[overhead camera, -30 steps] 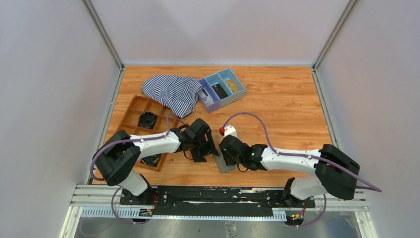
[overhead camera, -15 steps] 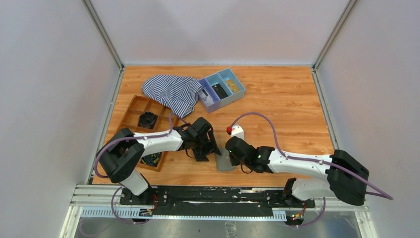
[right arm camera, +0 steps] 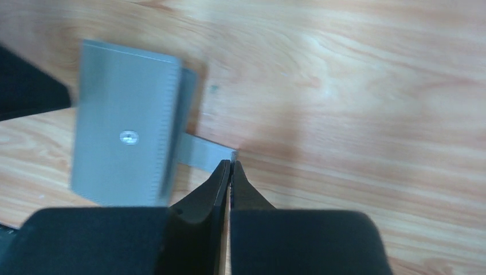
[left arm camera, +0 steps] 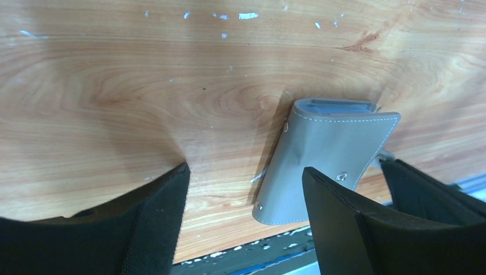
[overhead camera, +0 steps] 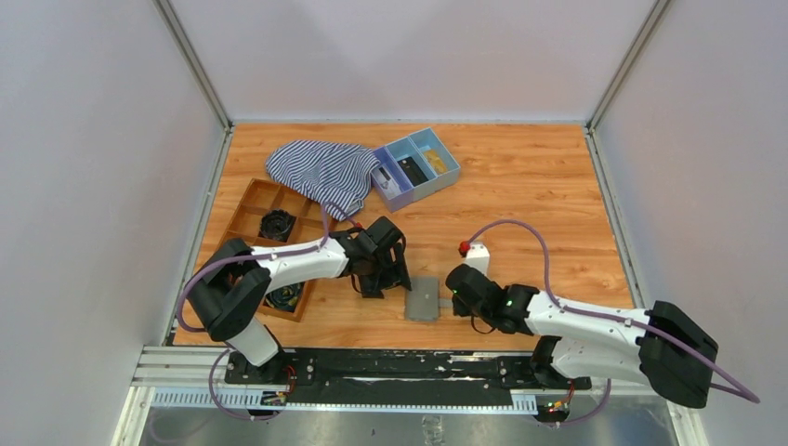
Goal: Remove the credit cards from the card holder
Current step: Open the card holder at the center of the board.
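Matt grey leather-look card holder (left arm camera: 321,154) with pale stitching, smooth glossy wood-grain table (left arm camera: 143,86), soft striped cloth (overhead camera: 321,175)

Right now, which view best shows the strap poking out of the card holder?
Right wrist: the strap juts from the card holder toward the shut right gripper. Left wrist shows only a sliver behind the holder; the top view shows it only as a small tab.
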Robot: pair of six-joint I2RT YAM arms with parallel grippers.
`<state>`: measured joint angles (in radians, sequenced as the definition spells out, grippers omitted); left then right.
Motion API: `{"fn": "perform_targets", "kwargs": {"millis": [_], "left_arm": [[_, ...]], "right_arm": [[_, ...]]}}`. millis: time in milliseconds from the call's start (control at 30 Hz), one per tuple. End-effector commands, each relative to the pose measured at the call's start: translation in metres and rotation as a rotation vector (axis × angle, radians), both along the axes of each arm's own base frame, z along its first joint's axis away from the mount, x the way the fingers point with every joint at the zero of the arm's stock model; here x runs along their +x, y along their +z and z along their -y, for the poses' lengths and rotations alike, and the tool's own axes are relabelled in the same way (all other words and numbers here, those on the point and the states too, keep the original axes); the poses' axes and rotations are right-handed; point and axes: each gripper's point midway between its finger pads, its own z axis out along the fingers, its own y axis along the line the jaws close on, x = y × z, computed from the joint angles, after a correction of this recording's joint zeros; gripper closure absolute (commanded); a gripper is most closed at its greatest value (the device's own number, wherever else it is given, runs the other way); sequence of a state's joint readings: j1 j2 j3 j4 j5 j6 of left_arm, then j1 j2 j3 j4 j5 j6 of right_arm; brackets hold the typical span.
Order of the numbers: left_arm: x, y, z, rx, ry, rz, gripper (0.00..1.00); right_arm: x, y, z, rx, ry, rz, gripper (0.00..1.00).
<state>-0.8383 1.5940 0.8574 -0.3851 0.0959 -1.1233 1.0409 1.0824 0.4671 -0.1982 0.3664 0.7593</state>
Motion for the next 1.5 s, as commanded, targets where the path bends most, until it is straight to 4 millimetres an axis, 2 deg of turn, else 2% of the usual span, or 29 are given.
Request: {"fn": "perform_targets", "kwargs": {"millis": [0, 33, 200, 367, 500, 667, 833, 1033, 1200, 1333, 1467], "left_arm": [[0.003, 0.021, -0.011, 0.146, -0.112, 0.136, 0.23], [0.004, 0.026, -0.009, 0.173, -0.138, 0.171, 0.21], [-0.006, 0.041, 0.015, 0.261, -0.279, 0.249, 0.14], [-0.010, 0.047, 0.042, 0.313, -0.337, 0.304, 0.12], [-0.008, 0.042, 0.059, 0.353, -0.351, 0.334, 0.13], [-0.004, 0.021, 0.061, 0.455, -0.366, 0.304, 0.13], [-0.003, 0.011, 0.063, 0.477, -0.367, 0.297, 0.17], [-0.007, 0.006, 0.070, 0.487, -0.392, 0.305, 0.21], [-0.012, 0.004, 0.077, 0.495, -0.437, 0.317, 0.16], [-0.012, 0.001, 0.074, 0.509, -0.433, 0.313, 0.24], [-0.010, 0.009, 0.071, 0.510, -0.421, 0.335, 0.38]], "right_arm": [[-0.013, -0.030, 0.039, -0.008, -0.159, -0.086, 1.00], [-0.014, -0.032, 0.043, 0.010, -0.176, -0.091, 0.99], [-0.019, -0.044, 0.063, 0.103, -0.277, -0.121, 0.72], [-0.023, -0.050, 0.077, 0.192, -0.339, -0.142, 0.60], [-0.026, -0.049, 0.085, 0.210, -0.365, -0.133, 0.59], [-0.030, -0.050, 0.089, 0.238, -0.386, -0.129, 0.57], [-0.031, -0.048, 0.091, 0.245, -0.392, -0.125, 0.57], [-0.029, -0.046, 0.092, 0.229, -0.393, -0.119, 0.56], [-0.028, -0.045, 0.092, 0.214, -0.388, -0.118, 0.56], [-0.028, -0.044, 0.091, 0.218, -0.384, -0.117, 0.56], [-0.028, -0.044, 0.091, 0.223, -0.381, -0.116, 0.57]]}}
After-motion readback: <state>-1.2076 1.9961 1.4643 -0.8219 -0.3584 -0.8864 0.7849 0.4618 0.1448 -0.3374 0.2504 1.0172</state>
